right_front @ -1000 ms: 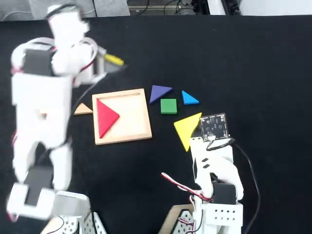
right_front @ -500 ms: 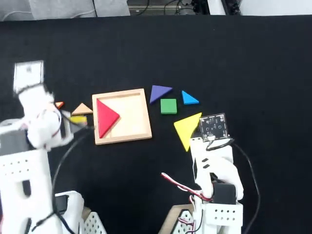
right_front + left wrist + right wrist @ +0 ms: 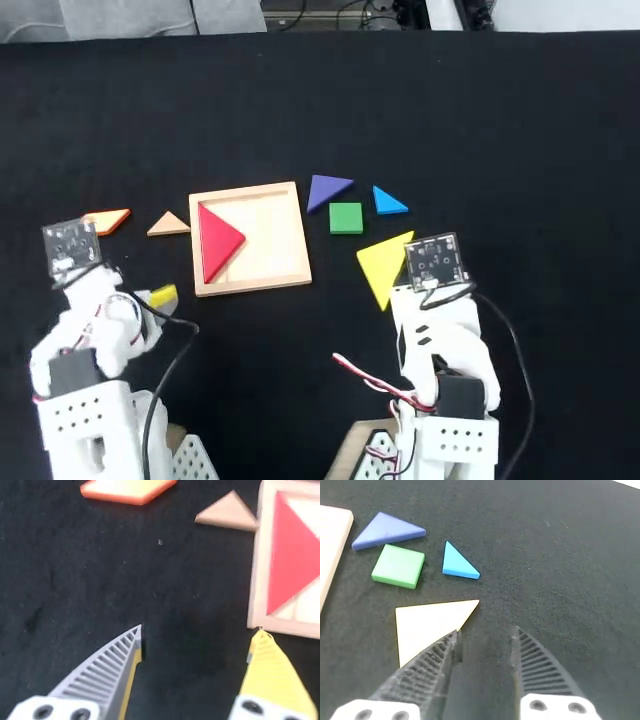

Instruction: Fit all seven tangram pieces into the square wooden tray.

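Tray [image 3: 272,252] — where is it?
Left of centre on the black table [image 3: 520,120], with the red triangle [image 3: 215,240] lying in its left half.
And the jaws?
The left gripper [image 3: 200,630] gapes wide, empty, just off the tray's near-left corner. The right gripper [image 3: 485,631] shows a narrow gap, empty, at the yellow triangle [image 3: 425,620]; touching or not, I cannot tell.
Room to move?
Bare cloth far and right; the green square [image 3: 346,217] and others lie loose beside the tray.
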